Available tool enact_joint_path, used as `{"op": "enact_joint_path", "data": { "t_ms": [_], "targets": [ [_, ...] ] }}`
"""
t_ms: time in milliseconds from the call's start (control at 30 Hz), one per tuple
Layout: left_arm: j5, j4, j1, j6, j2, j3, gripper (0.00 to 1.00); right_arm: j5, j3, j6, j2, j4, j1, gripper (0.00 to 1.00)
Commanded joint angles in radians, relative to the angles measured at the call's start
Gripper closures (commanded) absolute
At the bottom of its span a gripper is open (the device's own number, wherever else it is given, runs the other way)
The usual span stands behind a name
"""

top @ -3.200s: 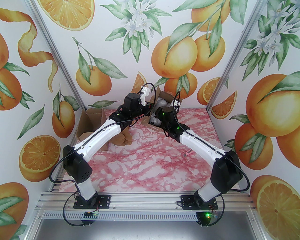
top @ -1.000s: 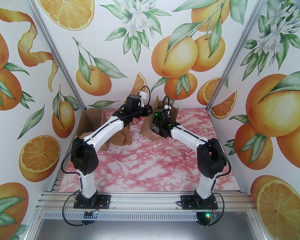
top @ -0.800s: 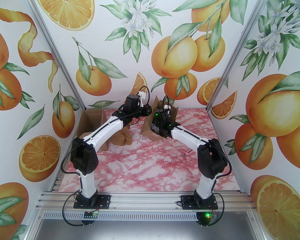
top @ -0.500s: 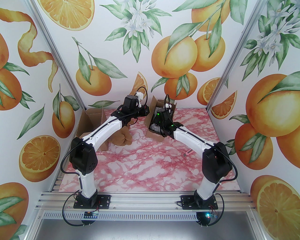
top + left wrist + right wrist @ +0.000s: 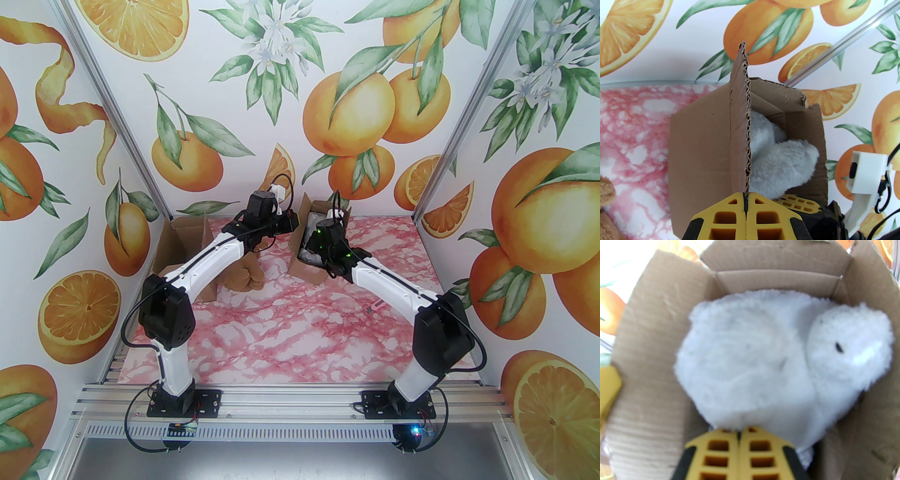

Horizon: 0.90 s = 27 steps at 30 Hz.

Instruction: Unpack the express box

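Since a moment ago the right arm (image 5: 393, 286) has swung its elbow out and back, and the box (image 5: 307, 272) has come down from its tilt to sit lower at the far middle of the pink marbled surface (image 5: 290, 337). The left arm (image 5: 206, 262) reaches in from the other side. Inside the box lies a grey plush toy (image 5: 752, 357), body and head side by side across the opening, filling most of it. One upright flap (image 5: 739, 121) on the box's left side is pinched edge-on by the left claw (image 5: 746, 199), its fingers pressed tight on the cardboard. The right claw (image 5: 738, 434) is down in the box at the toy's near end, fingers together and seemingly nipping fur. So the toy lies straight ahead of the right claw, the nearer one. I'd guess it has to be pulled back out through the opening while the left claw holds the box down. Off to the left stand another open box (image 5: 180, 243) and a brown plush (image 5: 246, 276).
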State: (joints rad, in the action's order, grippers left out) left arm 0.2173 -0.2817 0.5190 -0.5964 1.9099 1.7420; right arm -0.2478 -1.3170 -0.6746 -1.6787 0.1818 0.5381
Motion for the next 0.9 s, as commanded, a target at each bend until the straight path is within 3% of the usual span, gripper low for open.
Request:
{"op": "enact_joint_path", "data": {
  "t_ms": [0, 867],
  "targets": [
    [-0.041, 0.014, -0.005, -0.014, -0.036, -0.022, 1.0, 0.043, -0.005, 0.001, 0.05, -0.046, 0.015, 1.0],
    [-0.08, -0.054, -0.017, -0.021, -0.011, -0.024, 1.0, 0.04, -0.1, 0.081, 0.228, 0.006, 0.032, 1.0]
  ]
}}
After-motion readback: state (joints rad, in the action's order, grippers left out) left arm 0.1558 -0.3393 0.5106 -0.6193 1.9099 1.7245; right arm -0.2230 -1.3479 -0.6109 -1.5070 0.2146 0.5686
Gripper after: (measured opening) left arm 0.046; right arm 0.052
